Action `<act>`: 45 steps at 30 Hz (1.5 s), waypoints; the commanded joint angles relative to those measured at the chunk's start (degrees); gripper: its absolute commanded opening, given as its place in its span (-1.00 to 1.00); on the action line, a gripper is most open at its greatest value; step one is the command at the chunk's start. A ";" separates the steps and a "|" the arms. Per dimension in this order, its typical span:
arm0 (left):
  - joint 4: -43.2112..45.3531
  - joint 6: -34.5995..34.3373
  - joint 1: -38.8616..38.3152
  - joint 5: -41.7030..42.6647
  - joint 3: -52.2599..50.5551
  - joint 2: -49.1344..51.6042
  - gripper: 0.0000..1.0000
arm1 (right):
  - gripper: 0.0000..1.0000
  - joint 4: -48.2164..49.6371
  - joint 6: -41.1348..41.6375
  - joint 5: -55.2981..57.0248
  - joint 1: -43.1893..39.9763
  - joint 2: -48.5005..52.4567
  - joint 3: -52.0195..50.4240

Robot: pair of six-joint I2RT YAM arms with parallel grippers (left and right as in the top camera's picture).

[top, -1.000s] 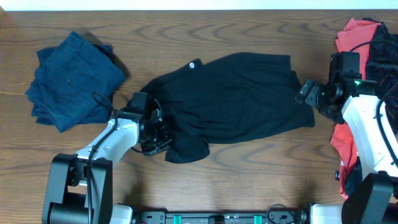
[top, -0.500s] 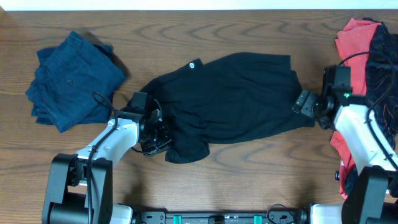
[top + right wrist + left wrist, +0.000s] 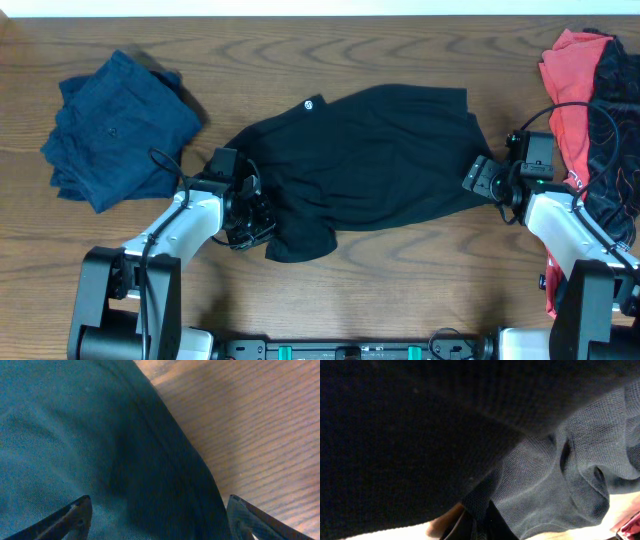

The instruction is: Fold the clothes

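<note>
Black shirt lies spread on the desk. Left jaws: clenched on its corner. Right jaws: released, hem between them. Seat the hem deep between them before closing.

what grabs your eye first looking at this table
A black shirt lies spread across the middle of the table, the left gripper shut on its lower-left corner and the right gripper open over its right edge. A navy pile sits far left, a red garment far right.

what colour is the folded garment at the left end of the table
The folded fabric garment is plain navy blue; clearest in the overhead view.
</note>
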 commanded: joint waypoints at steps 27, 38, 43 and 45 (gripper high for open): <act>-7.82 1.07 0.11 13.64 11.74 -9.38 -0.88 | -0.18 2.58 -4.00 -0.81 -0.24 2.60 5.29; 4.57 -0.72 1.75 3.02 25.73 -24.74 -0.88 | 0.01 -8.70 -1.38 -3.82 -0.24 3.91 5.29; 5.11 -1.16 1.77 -1.68 25.70 -24.81 -0.88 | 0.10 -13.51 -1.18 -4.94 -0.24 3.91 5.29; 5.11 -1.16 1.75 -1.68 25.70 -24.28 -0.88 | 0.15 -12.37 -1.22 -4.94 -0.24 3.91 5.29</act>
